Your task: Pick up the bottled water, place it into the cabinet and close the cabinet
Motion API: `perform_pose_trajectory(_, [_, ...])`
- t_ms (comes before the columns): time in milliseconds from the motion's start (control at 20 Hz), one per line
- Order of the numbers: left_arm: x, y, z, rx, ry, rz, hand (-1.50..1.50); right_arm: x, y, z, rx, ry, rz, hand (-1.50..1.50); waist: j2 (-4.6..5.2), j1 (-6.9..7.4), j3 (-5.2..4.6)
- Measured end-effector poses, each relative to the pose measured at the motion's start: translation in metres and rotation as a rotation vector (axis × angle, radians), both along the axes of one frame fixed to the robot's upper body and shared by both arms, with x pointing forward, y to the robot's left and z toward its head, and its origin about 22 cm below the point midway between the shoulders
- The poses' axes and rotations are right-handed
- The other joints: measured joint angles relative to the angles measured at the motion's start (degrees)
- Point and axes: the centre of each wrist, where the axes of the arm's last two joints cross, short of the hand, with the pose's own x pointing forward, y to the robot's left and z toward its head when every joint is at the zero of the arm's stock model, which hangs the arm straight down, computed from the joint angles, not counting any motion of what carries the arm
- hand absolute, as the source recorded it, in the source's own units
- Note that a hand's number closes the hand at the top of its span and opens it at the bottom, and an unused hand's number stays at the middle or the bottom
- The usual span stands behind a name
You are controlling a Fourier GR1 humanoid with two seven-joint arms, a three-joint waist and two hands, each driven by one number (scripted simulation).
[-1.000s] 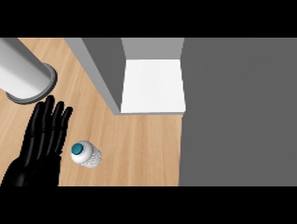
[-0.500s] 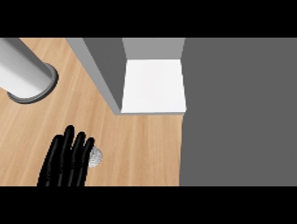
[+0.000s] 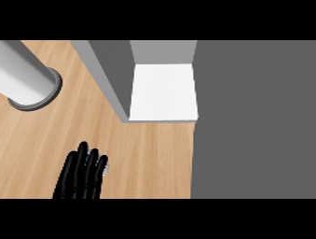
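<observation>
Since half a second ago the black hand [image 3: 82, 175] has slid further down toward the near edge of the bench [image 3: 30, 144], and it now covers nearly all of the bottled water [image 3: 106, 171]. A full second back the bottle stood plainly beside that hand, its blue cap showing; now only a small pale sliver of it peeks out along the hand's right edge, low on the wooden top and left of the cabinet. Coming in at the left of the view, this looks to be the robot's left hand. Its fingers lie straight and close together, pointing away from the robot, spread flat above the bottle rather than wrapped round it. Whether the palm actually touches the bottle I cannot tell from up here.

Off to the upper left, a grey cylinder stands on the bench on a round base, well apart from the hand and the bottle.

Toward the back of the bench stands the cabinet [image 3: 112, 74], with its grey side wall running diagonally down to a corner. Its white inner shelf [image 3: 164, 91] is exposed, so it stands open. A broad, dark grey panel [image 3: 264, 121] fills the right side of the view from top to bottom, its left edge meeting the shelf and the wood.
</observation>
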Motion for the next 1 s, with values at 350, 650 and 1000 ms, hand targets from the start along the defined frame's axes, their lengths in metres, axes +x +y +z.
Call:
perform_pose_trajectory(350, [-0.002, -0.001, 0.0, 0.005, 0.031, 0.026, -1.5, -0.003, -0.004, -0.001, 0.004, 0.013, -0.005, -1.5, -0.17, 0.2, 0.01])
perform_pose_trajectory(650, [-0.004, -0.001, -0.002, -0.001, 0.067, 0.052, -1.5, -0.008, -0.006, -0.005, 0.017, 0.016, -0.004, -1.5, -0.2, 0.12, 0.0])
perform_pose_trajectory(1000, [-0.007, 0.003, -0.011, 0.016, 0.078, 0.132, -1.5, -0.015, -0.013, -0.008, 0.012, 0.019, -0.005, -1.5, -0.14, -0.12, -0.06])
